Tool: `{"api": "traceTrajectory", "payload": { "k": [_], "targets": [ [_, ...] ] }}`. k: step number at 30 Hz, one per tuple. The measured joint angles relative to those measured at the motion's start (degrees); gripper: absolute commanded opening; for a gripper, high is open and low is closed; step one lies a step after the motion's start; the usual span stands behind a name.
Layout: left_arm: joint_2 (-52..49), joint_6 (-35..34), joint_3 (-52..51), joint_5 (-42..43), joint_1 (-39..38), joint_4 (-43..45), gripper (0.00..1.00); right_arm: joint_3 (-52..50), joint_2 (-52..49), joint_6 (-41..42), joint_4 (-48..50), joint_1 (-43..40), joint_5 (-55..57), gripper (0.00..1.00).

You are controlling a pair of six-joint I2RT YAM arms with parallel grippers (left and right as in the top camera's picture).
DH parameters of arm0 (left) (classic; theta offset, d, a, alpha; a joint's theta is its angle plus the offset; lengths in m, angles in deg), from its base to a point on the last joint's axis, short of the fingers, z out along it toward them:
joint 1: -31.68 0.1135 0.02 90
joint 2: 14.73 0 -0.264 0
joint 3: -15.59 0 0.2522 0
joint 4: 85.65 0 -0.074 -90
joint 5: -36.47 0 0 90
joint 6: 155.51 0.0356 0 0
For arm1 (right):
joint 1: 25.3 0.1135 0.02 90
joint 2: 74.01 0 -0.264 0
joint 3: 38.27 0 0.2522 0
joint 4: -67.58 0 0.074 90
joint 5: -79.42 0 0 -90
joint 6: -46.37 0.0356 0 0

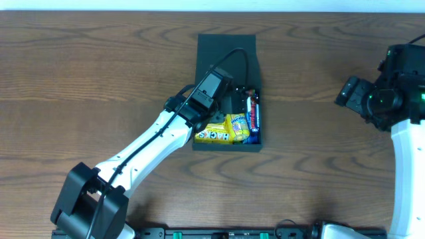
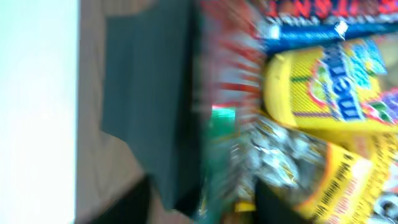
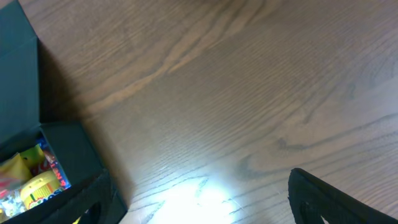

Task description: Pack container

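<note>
**Left gripper** [image 1: 224,101]: nearer of the two. It hangs over the left half of the open box, with its arm reaching in from the near left corner of the table [image 1: 99,66]. The jaws are partly open, but whether they are moving cannot be told, because the wrist view is smeared by motion and the overhead view hides the fingers under the wrist housing.

**Contents under it:**
- A yellow packet [image 1: 238,127] [image 2: 323,93] lies against a blue-and-red packet [image 1: 253,116] on the right side of the box.
- More yellow wrappers sit at the near wall.
- Something silver and green shows in the wrist view, too blurred to name.

**Container** [image 1: 229,147] [image 2: 149,93] [image 3: 68,149]:
- Position: at mid-table, directly beneath the left gripper.
- Long axis: runs from the robot's side toward the far edge.
- Lid flap [image 1: 226,56]: swung open beyond the far wall, so the mouth is unobstructed from above.

**Right gripper** [image 1: 348,93] [image 3: 199,208]:
- Position: well apart from the container, off at the right edge. The container lies to its left.
- Jaw state: fingers spread wide, with only bare wood between them.

**Judgement:** the coming move turns on the left gripper being straight above the box interior. Any release or settling of a packet is a short vertical matter for that arm. The right arm would have to cross open table to take part.
</note>
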Motion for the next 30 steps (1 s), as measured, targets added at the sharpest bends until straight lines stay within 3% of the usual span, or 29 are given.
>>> {"api": "traceTrajectory", "payload": {
  "k": [5, 11, 12, 13, 14, 15, 16, 22, 30],
  "targets": [
    [0.0, -3.67, 0.0, -1.22, 0.48, 3.91, 0.95, 0.0, 0.0, 0.0, -0.09, 0.0, 0.02, 0.89],
    [0.0, -26.05, 0.02, -4.52, 8.39, 8.55, 0.98, 0.0, 0.0, 0.0, -0.17, 0.0, -0.17, 0.87],
    [0.0, -29.44, 0.02, -4.17, 10.4, 8.15, 0.87, 0.0, 0.0, -0.04, -0.11, 0.0, -0.22, 0.83],
    [0.0, -33.33, 0.02, -3.41, 12.52, 7.65, 0.62, 0.0, -0.02, -0.22, 0.02, 0.0, -0.28, 0.69],
    [0.0, -36.5, 0.02, -2.56, 14.53, 7.28, 0.2, 0.0, -0.02, -0.59, 0.22, 0.0, -0.42, 0.43],
    [0.0, -38.91, 0.02, -1.31, 16.52, 6.8, 0.06, -0.04, -0.04, -0.55, 0.92, 0.02, -0.63, 0.1],
    [0.0, -41.33, 0.02, 0.11, 18.43, 6.51, 0.06, -0.17, -0.09, -0.5, 1.84, 0.0, -0.92, 0.02],
    [0.0, -51.89, 0.02, 11.13, 24.74, 5.86, 0.06, -9.46, -1.25, -1.53, 16.2, 0.0, -9.86, 0.01],
    [0.0, -60.63, 0.02, 14.4, 25.16, 4.07, 0.06, -18.1, -6.14, -8.5, 30.34, 4.13, -31.69, 0.02]
  ]
}}
